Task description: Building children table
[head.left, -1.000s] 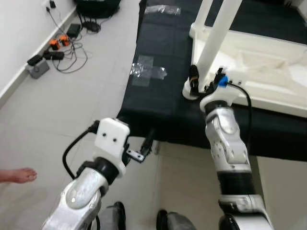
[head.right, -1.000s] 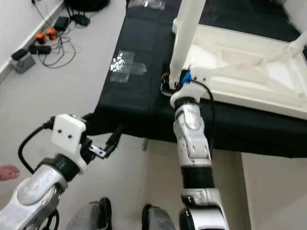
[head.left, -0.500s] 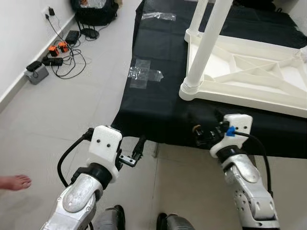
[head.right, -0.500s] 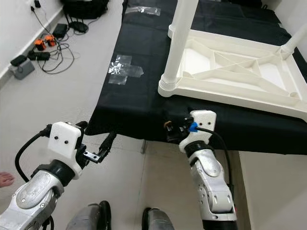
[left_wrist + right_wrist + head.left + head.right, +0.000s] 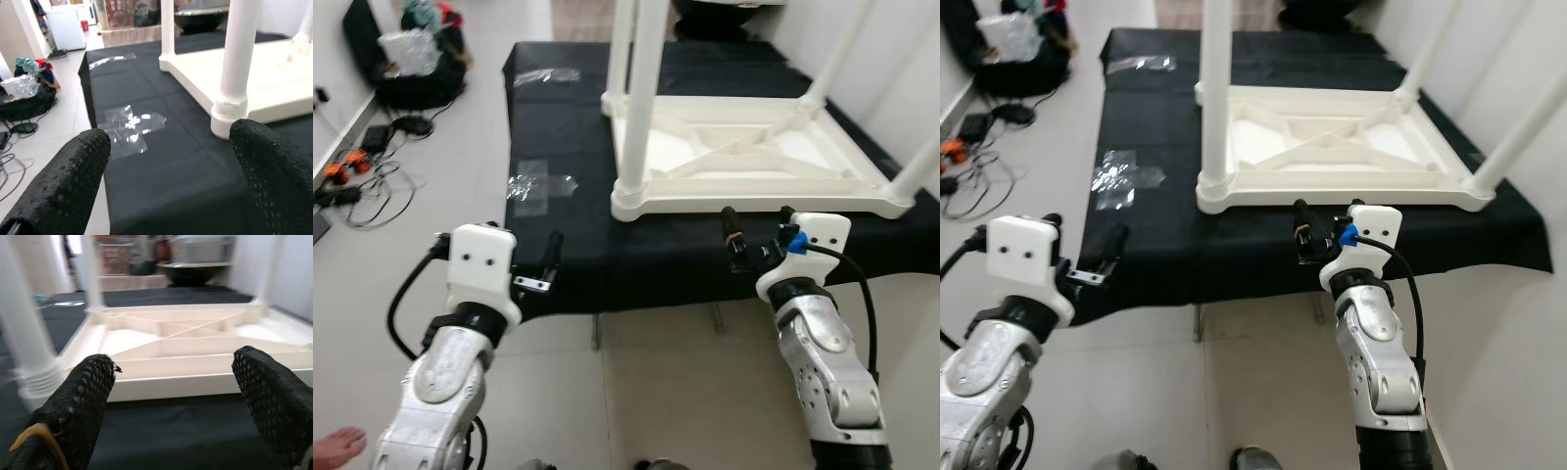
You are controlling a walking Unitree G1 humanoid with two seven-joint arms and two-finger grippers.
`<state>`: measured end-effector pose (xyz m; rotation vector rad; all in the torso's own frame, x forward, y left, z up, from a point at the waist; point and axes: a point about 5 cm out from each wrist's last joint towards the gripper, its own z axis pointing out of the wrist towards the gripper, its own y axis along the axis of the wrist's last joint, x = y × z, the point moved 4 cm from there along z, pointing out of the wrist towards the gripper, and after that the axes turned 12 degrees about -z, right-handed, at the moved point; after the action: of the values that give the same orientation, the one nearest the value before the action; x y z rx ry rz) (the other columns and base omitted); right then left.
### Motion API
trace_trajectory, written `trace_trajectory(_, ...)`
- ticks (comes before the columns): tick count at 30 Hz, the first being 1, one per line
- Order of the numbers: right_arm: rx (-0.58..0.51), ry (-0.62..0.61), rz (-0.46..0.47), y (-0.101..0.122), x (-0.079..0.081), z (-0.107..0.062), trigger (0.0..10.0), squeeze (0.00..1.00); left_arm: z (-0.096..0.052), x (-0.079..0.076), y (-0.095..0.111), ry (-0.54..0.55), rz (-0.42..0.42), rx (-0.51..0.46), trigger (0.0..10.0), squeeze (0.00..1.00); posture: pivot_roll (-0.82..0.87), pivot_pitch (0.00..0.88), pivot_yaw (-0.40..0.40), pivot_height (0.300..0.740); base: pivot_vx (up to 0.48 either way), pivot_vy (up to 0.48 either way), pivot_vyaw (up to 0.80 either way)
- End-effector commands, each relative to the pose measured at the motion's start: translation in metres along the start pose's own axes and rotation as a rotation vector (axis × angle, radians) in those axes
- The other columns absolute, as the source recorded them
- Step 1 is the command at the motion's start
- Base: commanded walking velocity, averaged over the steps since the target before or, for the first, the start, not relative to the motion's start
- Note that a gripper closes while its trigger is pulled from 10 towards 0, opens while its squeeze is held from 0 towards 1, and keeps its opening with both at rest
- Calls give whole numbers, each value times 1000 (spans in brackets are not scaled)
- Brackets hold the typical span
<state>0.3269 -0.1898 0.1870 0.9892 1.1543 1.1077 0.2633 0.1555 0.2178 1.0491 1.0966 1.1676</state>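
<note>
Pale grey floor tiles (image 5: 431, 206) run under and around a low surface covered by a black cloth (image 5: 568, 127), which hangs over its near edge. Patches of clear tape (image 5: 538, 184) shine on the cloth's left side and at its far left. A white wall (image 5: 328, 59) runs along the left, with tangled cables (image 5: 367, 186) at its foot and a dark bag (image 5: 411, 59) farther back. Another white wall (image 5: 901, 69) closes the right.
</note>
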Motion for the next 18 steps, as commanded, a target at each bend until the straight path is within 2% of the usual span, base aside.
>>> trace_trajectory(1,28,-21,-9,-5,-4,1,10000,0,0,5,-2,19,16,6,10000,0,55,56,-75,740,262,0,0)
trace_trajectory(3,24,-32,-11,-3,-3,5,10000,0,1,14,2,56,44,-21,10000,0,56,49,-74,740,309,0,0)
trace_trajectory(8,19,-43,5,1,-2,9,10000,0,4,14,4,60,41,-32,10000,0,55,53,-74,740,355,0,0)
trace_trajectory(18,8,-155,21,10,-21,16,10000,0,5,10,5,44,44,-28,10000,0,53,68,-73,740,377,0,0)
